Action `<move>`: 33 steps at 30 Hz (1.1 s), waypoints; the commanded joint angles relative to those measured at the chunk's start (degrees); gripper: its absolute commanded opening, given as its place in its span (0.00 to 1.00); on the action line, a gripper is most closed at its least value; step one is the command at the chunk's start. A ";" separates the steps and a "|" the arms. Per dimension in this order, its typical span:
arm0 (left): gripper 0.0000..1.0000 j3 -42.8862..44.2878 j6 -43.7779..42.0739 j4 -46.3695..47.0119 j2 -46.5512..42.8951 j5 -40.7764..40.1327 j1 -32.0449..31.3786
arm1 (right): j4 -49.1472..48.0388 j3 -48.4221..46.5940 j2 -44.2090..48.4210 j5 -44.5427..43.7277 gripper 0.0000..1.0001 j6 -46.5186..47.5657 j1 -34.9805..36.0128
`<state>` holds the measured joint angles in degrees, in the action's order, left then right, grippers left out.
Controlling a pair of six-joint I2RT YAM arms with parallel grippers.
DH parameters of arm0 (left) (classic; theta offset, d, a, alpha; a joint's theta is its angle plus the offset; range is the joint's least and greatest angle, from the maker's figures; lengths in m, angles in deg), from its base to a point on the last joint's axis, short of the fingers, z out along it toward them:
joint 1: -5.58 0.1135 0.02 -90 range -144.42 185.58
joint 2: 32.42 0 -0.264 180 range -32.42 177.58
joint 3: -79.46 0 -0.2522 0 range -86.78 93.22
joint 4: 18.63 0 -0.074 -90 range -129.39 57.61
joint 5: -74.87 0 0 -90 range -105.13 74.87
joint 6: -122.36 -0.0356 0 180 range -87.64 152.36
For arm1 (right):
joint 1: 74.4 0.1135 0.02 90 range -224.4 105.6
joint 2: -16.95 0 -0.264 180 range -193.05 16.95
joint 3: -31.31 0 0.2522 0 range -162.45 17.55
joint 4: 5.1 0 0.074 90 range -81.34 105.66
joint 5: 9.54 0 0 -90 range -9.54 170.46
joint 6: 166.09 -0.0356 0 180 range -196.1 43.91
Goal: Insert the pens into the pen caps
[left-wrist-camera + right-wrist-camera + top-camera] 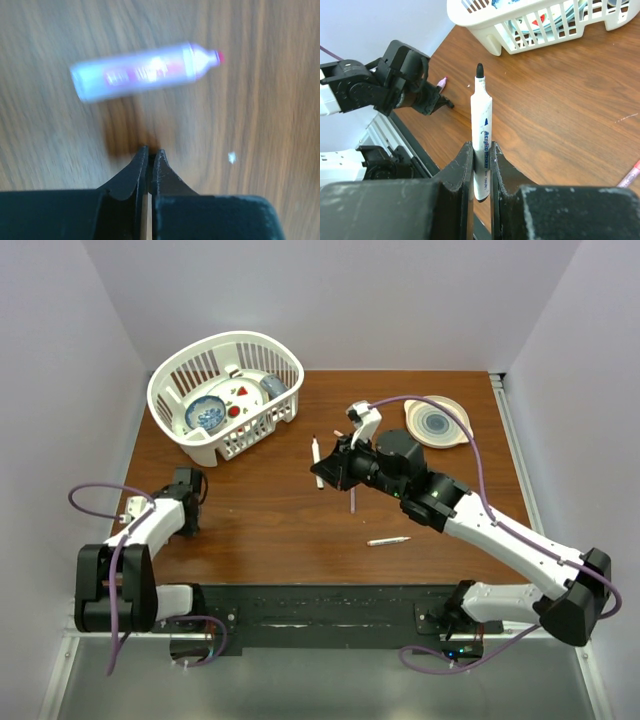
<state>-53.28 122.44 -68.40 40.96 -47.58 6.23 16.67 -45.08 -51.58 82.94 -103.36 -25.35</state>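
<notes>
White plastic pen (388,540) is seen loose toward the worktop's (260,530) near edge. By the left edge the left claw (151,151) is pinched shut on nothing; a blurred pink-tipped pen (145,72) just beyond it is not shown from above. Farther in, a black-tipped pen (481,110) is clamped by the right claw (481,146) near its tail; light, stiff, slick, it is better gripped mid-barrel.

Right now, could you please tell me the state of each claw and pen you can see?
left claw: shut, empty.
right claw: shut on white pen.
white pen: uncapped, black tip exposed, gripped.
pink-tipped pen: uncapped, lying loose beyond left claw.
near pen: lying flat, untouched; cap unclear.
</notes>
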 commanded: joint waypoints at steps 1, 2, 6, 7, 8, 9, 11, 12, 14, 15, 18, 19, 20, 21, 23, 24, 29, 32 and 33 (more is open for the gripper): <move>0.00 -1.33 -0.71 -1.07 -2.72 6.60 -4.68 | -4.05 2.42 4.19 -1.07 0.00 0.46 -0.01; 0.00 -1.07 0.17 -1.69 -3.16 6.95 -8.08 | -4.40 2.95 5.41 -1.25 0.00 0.29 -0.01; 0.00 2.00 5.70 -4.59 -3.43 7.48 -18.38 | -5.46 6.19 9.28 -1.69 0.00 0.11 -0.01; 0.00 2.45 8.15 -5.47 -3.08 8.36 -20.14 | -5.46 6.90 10.08 -1.95 0.00 0.02 -0.01; 0.00 2.89 9.31 -5.74 -2.46 8.80 -23.29 | -5.72 8.13 11.04 -2.21 0.00 0.02 0.07; 0.00 3.67 10.28 -5.83 -1.15 9.33 -24.71 | -6.07 8.75 12.79 -2.39 0.00 0.02 -0.01; 0.00 4.47 12.30 -5.91 1.48 10.73 -27.78 | -6.25 10.15 14.56 -3.62 0.00 0.46 -0.10; 0.00 5.69 12.83 -6.18 2.46 10.74 -28.50 | -6.08 10.60 15.26 -3.88 0.00 0.63 -0.02; 0.00 7.63 12.40 -7.93 4.21 8.55 -29.99 | -5.38 11.21 16.94 -4.06 0.00 1.42 -0.01; 0.00 9.90 11.88 -8.81 5.61 7.32 -30.26 | -3.20 11.22 17.29 -4.06 0.00 1.69 -0.01; 0.00 13.60 3.47 -7.86 6.16 2.57 -30.97 | -0.29 12.44 19.40 -5.46 0.00 1.69 -0.01; 0.00 14.14 -5.36 -4.45 5.98 1.52 -30.97 | 0.25 12.71 20.71 -6.43 0.00 1.86 -0.01; 0.00 14.49 -10.93 -1.81 5.11 1.86 -30.97 | 0.86 12.88 21.24 -6.96 0.00 1.78 -0.01; 0.00 13.71 -23.42 6.40 4.23 4.99 -30.97 | 1.82 12.80 21.77 -7.14 0.00 1.95 -0.01; 0.13 11.60 -32.65 14.35 0.82 10.18 -31.05 | 3.15 11.49 22.65 -7.75 0.00 2.04 -0.01; 0.18 8.63 -36.34 21.70 -0.77 12.99 -31.14 | 4.72 10.78 22.65 -7.93 0.00 1.87 0.07; 0.49 6.30 -48.85 26.36 -6.15 30.94 -33.16 | 10.34 7.01 23.18 -9.94 0.00 0.73 -0.01; 0.50 9.21 -46.76 17.21 -5.18 26.92 -40.87 | 12.46 5.51 24.14 -11.35 0.00 0.11 -0.01; 0.50 9.31 -43.88 16.16 -5.18 25.00 -43.51 | 12.82 5.15 24.93 -11.62 0.00 0.02 -0.01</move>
<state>-46.84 81.59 -49.64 35.52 -23.84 -29.55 26.31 -35.77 -29.09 74.81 -102.73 -25.35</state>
